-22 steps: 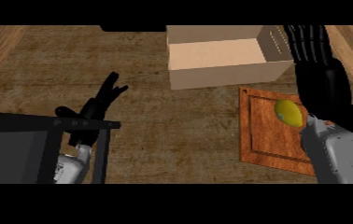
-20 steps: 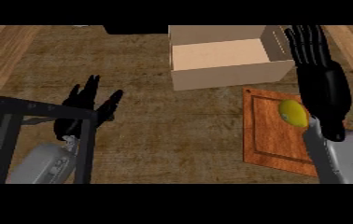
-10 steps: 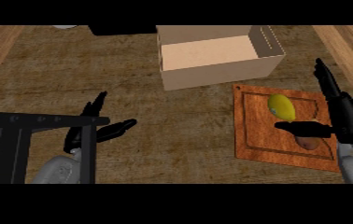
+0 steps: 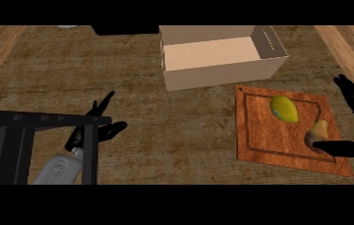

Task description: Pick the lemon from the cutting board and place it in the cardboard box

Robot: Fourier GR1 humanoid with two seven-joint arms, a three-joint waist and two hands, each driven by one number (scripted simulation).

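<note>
The yellow lemon (image 4: 284, 108) lies on the brown wooden cutting board (image 4: 261, 144) at the right, in the board's upper half. My right hand (image 4: 335, 147) is open at the board's right edge. Its thumb reaches in over the board's lower right part, its fingers (image 4: 343, 86) show at the view's right edge, and it is apart from the lemon. The open cardboard box (image 4: 214, 74) stands just behind the board and holds nothing visible. My left hand (image 4: 98, 125) rests open at the lower left, fingers straight.
A small tan, pear-shaped thing (image 4: 318, 130) sits on the board beside my right thumb. A black rack frame (image 4: 41, 121) crosses the lower left in front of my left forearm. A dark object (image 4: 124, 29) stands at the counter's back.
My right hand has come down from beside the box to the board's right edge and now spreads beside the pear-shaped thing. The view has shifted, so the box and board sit further left.
</note>
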